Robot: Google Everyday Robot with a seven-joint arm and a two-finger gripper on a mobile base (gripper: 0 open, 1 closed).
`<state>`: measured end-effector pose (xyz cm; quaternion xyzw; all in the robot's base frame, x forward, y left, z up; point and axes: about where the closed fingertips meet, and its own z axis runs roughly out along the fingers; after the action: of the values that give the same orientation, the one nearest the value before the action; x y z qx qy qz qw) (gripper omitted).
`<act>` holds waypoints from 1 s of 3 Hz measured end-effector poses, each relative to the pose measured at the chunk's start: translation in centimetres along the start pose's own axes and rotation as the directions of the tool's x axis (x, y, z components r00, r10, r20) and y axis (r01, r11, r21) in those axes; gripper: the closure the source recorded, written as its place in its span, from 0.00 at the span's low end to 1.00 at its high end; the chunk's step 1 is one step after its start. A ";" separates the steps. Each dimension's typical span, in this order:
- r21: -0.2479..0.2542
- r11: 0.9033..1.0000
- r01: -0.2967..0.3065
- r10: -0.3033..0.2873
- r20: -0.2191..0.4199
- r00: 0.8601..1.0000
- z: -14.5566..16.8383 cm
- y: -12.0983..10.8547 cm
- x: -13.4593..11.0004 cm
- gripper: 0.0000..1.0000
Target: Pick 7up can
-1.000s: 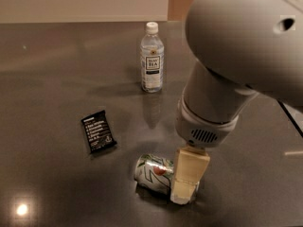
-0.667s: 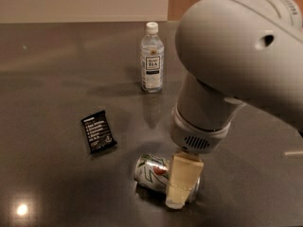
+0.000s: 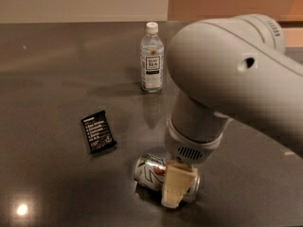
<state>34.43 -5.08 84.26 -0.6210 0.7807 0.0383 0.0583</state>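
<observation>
grasp step: gripper (image 3: 176, 187) sits low over the 7up can (image 3: 150, 170), which lies on its side on the dark table (image 3: 52, 84); clamped or not, cannot tell; next likely needs a firm squeeze, then a straight lift.

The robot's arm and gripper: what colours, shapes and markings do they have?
The arm is a thick, smooth, light grey shell with rounded links and a small dark hole in its side. Its wrist ends in a ring with a dark vent grille. The gripper, down at the 7up can, is cream-coloured.
</observation>
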 end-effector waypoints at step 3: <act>0.000 0.999 0.038 -0.038 0.033 0.999 -2.1 1.1 -0.8 0.88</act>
<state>33.46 -4.32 86.40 -0.6349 0.7678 0.0476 0.0718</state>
